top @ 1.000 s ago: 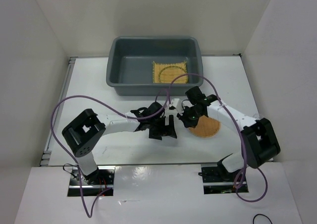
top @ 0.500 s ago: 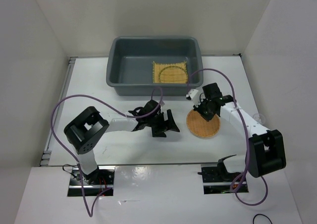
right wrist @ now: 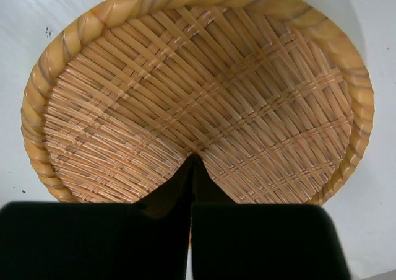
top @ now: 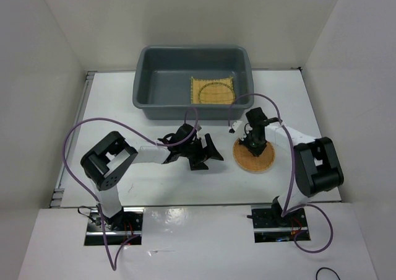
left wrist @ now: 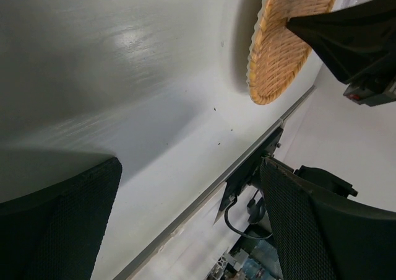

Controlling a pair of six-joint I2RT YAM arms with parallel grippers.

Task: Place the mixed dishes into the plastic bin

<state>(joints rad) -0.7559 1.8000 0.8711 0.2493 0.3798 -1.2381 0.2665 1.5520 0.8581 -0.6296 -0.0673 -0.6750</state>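
The orange-brown woven disc (top: 255,160) lies flat on the white table, right of centre. My right gripper (top: 253,148) stands upright over it, shut, its tips (right wrist: 193,160) down on the weave near the disc's middle (right wrist: 204,88), with nothing between them. My left gripper (top: 208,157) lies low on the table just left of the disc, open and holding nothing; its view shows the disc's rim (left wrist: 275,57) ahead and the right gripper (left wrist: 349,35) on top. The grey plastic bin (top: 143,75) sits at the back with the square yellow mat (top: 199,94) and the round yellow disc (top: 216,93) inside.
White walls close in the table on the left, back and right. Purple cables loop from both arms over the table in front of the bin (top: 185,114). The table's front edge (left wrist: 185,215) runs close below the left gripper.
My right gripper has swung from beside the left gripper to stand upright on the orange-brown disc. The left gripper has shifted slightly and stays open. The disc has barely moved.
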